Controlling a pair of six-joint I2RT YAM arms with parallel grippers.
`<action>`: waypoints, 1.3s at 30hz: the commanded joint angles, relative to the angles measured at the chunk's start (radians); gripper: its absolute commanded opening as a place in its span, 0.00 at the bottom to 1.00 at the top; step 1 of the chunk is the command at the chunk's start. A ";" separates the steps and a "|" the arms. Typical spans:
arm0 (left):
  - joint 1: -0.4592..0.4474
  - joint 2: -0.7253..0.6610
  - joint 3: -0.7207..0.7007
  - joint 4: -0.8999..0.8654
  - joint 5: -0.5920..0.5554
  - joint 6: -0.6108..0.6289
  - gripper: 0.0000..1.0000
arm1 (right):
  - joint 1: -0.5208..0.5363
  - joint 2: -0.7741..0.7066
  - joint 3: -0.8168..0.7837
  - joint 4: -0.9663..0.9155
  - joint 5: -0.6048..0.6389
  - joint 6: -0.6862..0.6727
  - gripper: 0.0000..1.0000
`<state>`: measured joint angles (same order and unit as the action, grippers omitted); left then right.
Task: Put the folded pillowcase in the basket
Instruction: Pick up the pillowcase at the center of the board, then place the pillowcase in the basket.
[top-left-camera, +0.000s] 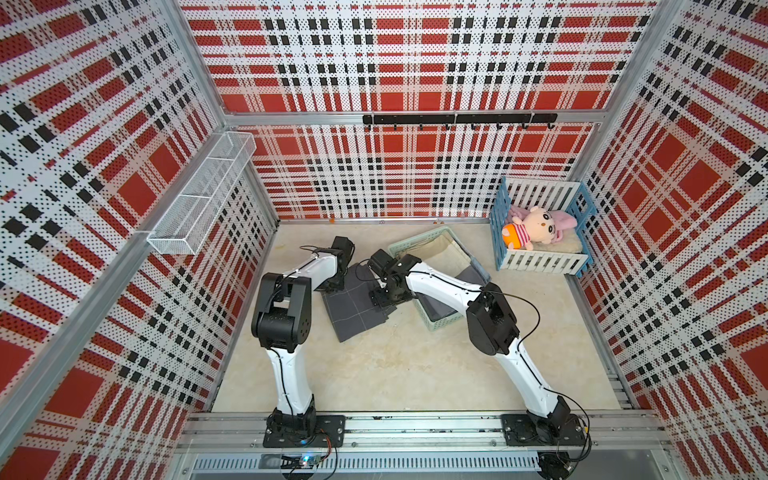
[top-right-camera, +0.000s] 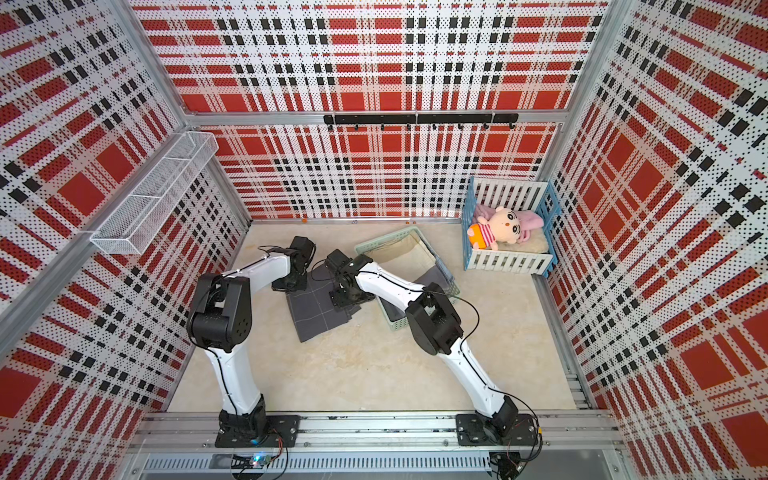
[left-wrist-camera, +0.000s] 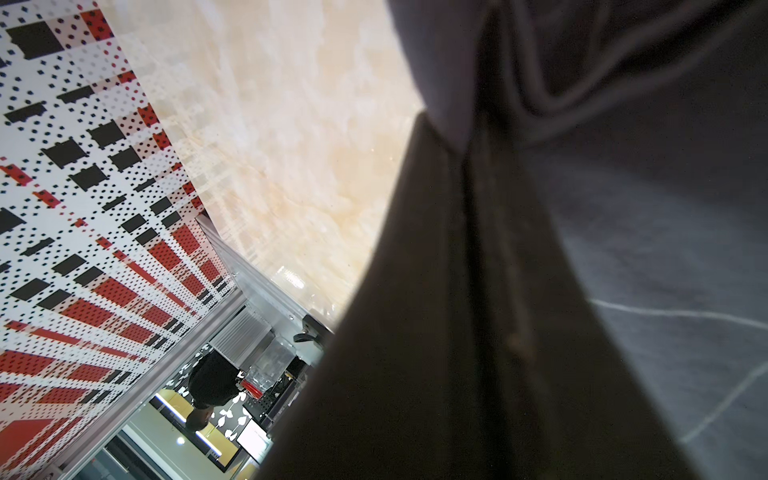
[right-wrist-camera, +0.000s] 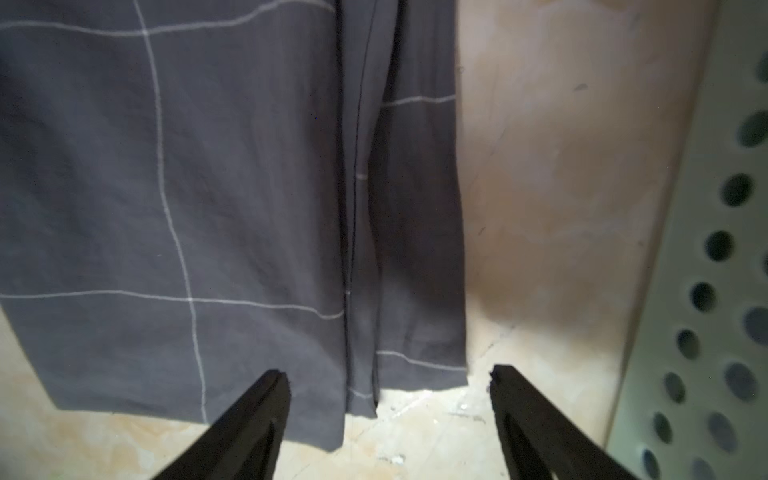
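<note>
Item: pillowcase (top-left-camera: 353, 307), grey, folded, flat on worktop (top-left-camera: 395, 365) toward the far edge, just beside basket (top-left-camera: 438, 326), not in it.
Jaws: left gripper (top-left-camera: 332, 284) clenched, seemingly on its corner; right gripper (right-wrist-camera: 388, 376) released over its basket-side edge.
Step, I judge: taking hold. Next I close right, then lift both together.

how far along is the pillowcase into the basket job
Folding looks done: the pillowcase lies folded on the table beside the basket. In hand: left pincer shut on its edge, right pincer open by its basket-side edge. Left: lift it into the basket.
</note>
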<state>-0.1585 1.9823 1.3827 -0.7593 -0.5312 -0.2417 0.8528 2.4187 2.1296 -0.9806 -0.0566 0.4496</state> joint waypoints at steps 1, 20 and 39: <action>0.004 0.013 0.001 0.000 -0.001 -0.005 0.00 | 0.008 0.040 -0.003 -0.030 -0.034 -0.014 0.84; -0.012 -0.019 0.027 -0.003 0.165 -0.078 0.00 | 0.033 -0.075 -0.053 0.017 -0.029 0.027 0.00; -0.170 -0.189 0.251 -0.055 0.288 -0.236 0.00 | -0.093 -0.423 -0.225 -0.010 0.107 0.097 0.00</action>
<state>-0.2920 1.8305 1.5753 -0.7879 -0.2523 -0.4446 0.8040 2.0632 1.9415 -0.9787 0.0021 0.5293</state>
